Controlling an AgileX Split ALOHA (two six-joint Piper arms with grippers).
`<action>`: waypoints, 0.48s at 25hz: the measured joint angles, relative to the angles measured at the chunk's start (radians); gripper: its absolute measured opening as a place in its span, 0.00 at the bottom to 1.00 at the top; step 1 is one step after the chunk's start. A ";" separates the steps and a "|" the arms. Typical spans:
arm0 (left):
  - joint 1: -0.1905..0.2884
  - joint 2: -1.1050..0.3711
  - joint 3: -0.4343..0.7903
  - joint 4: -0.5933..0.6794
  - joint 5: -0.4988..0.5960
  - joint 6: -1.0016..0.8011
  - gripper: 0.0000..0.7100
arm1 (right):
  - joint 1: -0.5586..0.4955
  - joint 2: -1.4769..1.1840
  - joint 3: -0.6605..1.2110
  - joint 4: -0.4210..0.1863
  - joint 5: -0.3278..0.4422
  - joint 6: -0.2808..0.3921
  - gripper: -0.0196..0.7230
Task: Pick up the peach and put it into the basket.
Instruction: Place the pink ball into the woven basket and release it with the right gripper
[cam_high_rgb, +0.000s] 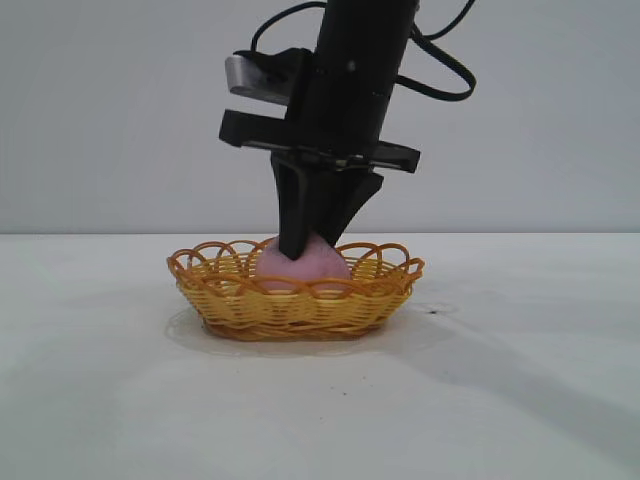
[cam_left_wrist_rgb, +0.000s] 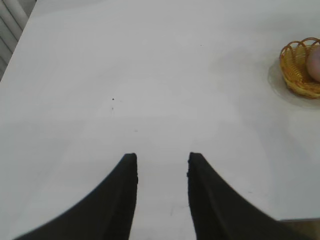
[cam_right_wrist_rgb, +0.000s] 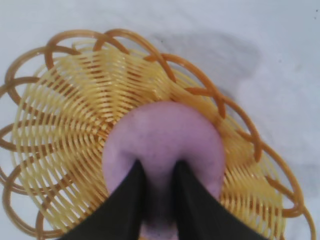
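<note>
Two black grippers show across the views, only one of them near the fruit. The right gripper (cam_high_rgb: 312, 243) reaches steeply down into the shallow oval wicker basket (cam_high_rgb: 236, 300), yellow-orange with a looped, scalloped rim, which stands on the smooth white table (cam_high_rgb: 520, 380). The dull pink-mauve rounded peach (cam_high_rgb: 322, 268), matte-skinned, sits inside the basket, rising a little above the rim.

From the exterior view, the curved, tapering black fingers (cam_high_rgb: 296, 220) come down over the front and top of the peach. The right wrist view adds what that angle hides: the basket (cam_right_wrist_rgb: 65, 115) has fine radiating weave in its bowl, the peach (cam_right_wrist_rgb: 165, 135) lies toward one side of it, and the two finger tips (cam_right_wrist_rgb: 131, 192) stand a narrow gap apart against the peach's skin; whether they pinch it or merely rest on it cannot be told.

The left wrist view shows the left gripper (cam_left_wrist_rgb: 162, 162) idle over bare table (cam_left_wrist_rgb: 125, 75), its smooth horn-shaped fingers (cam_left_wrist_rgb: 125, 185) moderately apart with nothing between them. The basket (cam_left_wrist_rgb: 295, 70) lies well away at the frame's edge, with a sliver of the peach (cam_left_wrist_rgb: 315, 62) inside.
</note>
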 joint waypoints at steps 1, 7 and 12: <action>0.000 0.000 0.000 0.000 0.000 0.000 0.35 | 0.000 -0.015 0.000 -0.002 0.002 0.002 0.52; 0.000 0.000 0.000 0.000 0.000 0.000 0.35 | 0.000 -0.167 0.000 -0.181 0.011 0.131 0.59; 0.000 0.000 0.000 0.000 0.000 0.000 0.35 | -0.125 -0.217 0.000 -0.346 0.051 0.298 0.59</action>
